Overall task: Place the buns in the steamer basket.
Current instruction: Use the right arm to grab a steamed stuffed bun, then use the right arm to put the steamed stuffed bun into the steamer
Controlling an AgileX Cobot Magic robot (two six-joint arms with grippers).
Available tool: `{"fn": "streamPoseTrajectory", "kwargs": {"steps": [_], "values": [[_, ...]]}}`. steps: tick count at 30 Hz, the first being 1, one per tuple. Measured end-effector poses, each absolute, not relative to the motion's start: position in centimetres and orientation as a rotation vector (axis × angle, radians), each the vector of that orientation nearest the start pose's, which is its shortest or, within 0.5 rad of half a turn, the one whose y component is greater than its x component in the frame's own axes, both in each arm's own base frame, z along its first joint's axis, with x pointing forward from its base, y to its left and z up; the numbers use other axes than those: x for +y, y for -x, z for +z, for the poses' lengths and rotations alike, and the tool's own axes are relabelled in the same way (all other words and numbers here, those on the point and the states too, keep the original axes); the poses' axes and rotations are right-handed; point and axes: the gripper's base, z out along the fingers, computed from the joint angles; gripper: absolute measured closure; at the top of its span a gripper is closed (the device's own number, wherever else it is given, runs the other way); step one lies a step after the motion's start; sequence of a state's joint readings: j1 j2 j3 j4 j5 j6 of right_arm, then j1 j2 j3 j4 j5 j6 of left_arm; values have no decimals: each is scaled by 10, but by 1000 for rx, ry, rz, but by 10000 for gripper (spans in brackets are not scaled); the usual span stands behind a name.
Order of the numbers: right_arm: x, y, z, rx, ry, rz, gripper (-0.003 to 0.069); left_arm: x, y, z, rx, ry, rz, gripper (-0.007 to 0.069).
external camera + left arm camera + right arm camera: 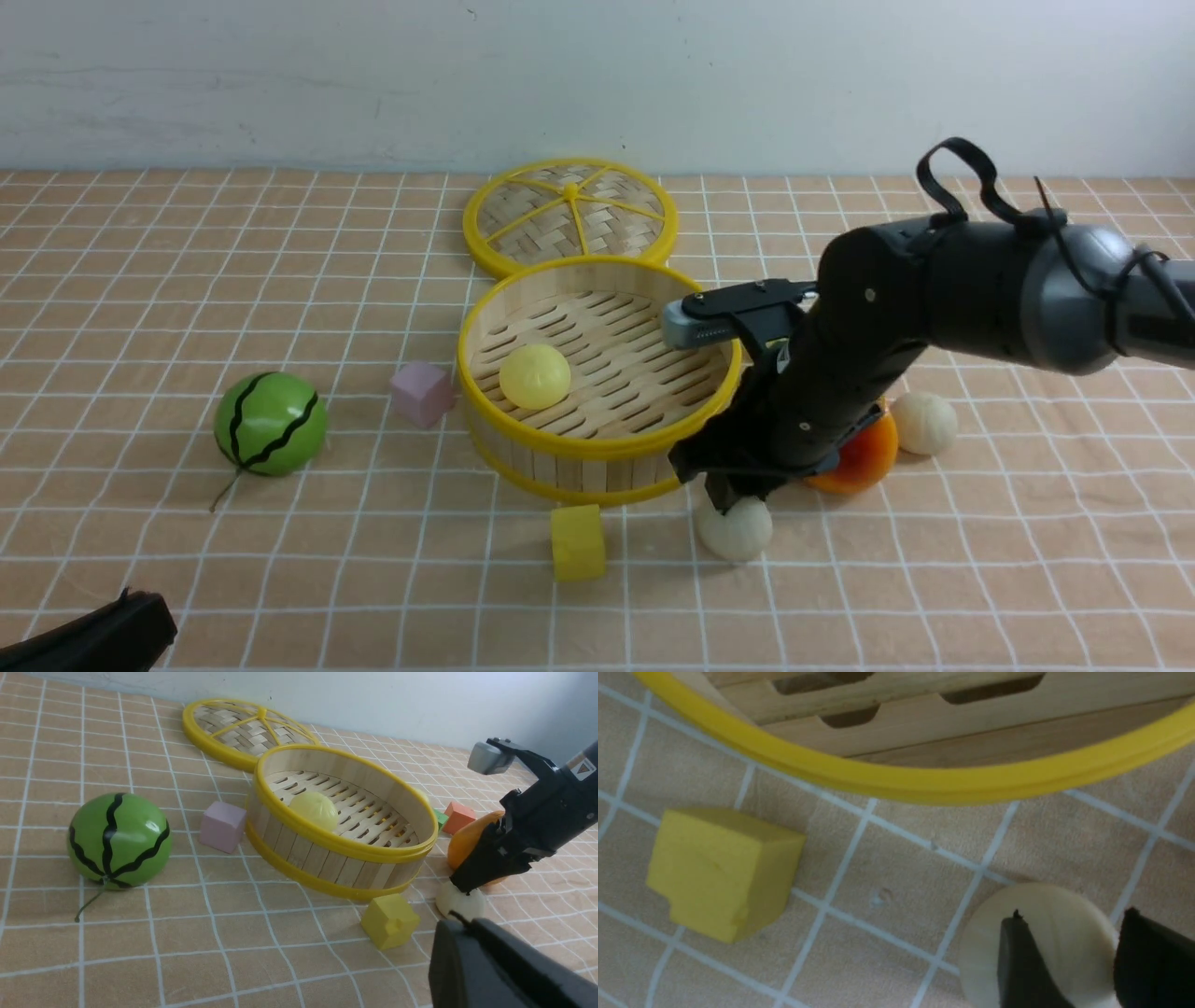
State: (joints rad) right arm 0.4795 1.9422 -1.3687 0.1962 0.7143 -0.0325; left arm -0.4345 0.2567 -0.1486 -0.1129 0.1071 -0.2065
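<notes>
The steamer basket [597, 446] stands mid-table with one pale yellow bun [534, 375] inside; it also shows in the left wrist view [345, 842] and the right wrist view [924, 784]. An off-white bun [742, 537] lies on the cloth just in front of the basket's right side. My right gripper [733, 499] is down on this bun [1073, 961], jaws open, one finger over its top and one at its edge [1073, 914]. Another off-white bun [924, 422] lies further right. My left gripper [140, 607] is well above the table at the front left, jaws together [460, 921].
The woven lid [569, 215] lies behind the basket. A yellow cube [577, 541] sits left of the gripped-at bun, a pink cube [422, 394] by the basket's left, a green watermelon ball [271, 423] further left. An orange pear [864, 462] lies behind my right arm; a red cube [459, 815] beyond.
</notes>
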Motion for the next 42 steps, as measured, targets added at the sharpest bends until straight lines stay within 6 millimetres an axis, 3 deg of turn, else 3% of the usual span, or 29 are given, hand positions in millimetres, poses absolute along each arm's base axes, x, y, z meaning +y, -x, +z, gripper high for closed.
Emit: {"fn": "streamPoseTrajectory", "kwargs": {"steps": [5, 9, 11, 15, 16, 17, 18, 22, 26, 30, 32, 35, 40, 41, 42], "values": [[198, -353, 189, 2742, 550, 322, 443, -34, -70, 237, 1728, -109, -570, 609], [198, -351, 190, 2745, 597, 293, 614, -34, -70, 237, 1728, -109, -570, 606], [197, -349, 196, 2757, 612, 288, 653, -34, -70, 237, 1728, -109, -570, 603], [196, -344, 228, 2753, 627, 312, 656, -34, -70, 237, 1728, -109, -570, 597], [196, -343, 228, 2759, 629, 311, 656, -34, -70, 237, 1728, -109, -570, 597], [197, -343, 250, 2735, 632, 336, 656, -34, -70, 237, 1728, -109, -570, 596], [197, -343, 255, 2728, 632, 342, 655, -34, -70, 237, 1728, -109, -570, 595], [204, -353, 285, 2618, 614, 392, 652, -34, -70, 237, 1728, -109, -570, 589], [213, -372, 282, 2524, 574, 412, 651, -34, -70, 237, 1728, -109, -570, 586], [223, -395, 250, 2501, 524, 411, 645, -34, -70, 237, 1728, -109, -570, 587], [227, -402, 228, 2524, 510, 403, 623, -34, -70, 237, 1728, -109, -570, 587], [229, -407, 212, 2543, 497, 405, 531, -34, -70, 237, 1728, -109, -570, 585], [229, -406, 227, 2508, 495, 412, 288, -34, -70, 237, 1728, -109, -570, 581], [229, -406, 228, 2505, 497, 410, 288, -34, -70, 237, 1728, -109, -570, 581], [224, -402, 247, 2480, 535, 368, 204, -34, -70, 237, 1728, -109, -570, 577]]}}
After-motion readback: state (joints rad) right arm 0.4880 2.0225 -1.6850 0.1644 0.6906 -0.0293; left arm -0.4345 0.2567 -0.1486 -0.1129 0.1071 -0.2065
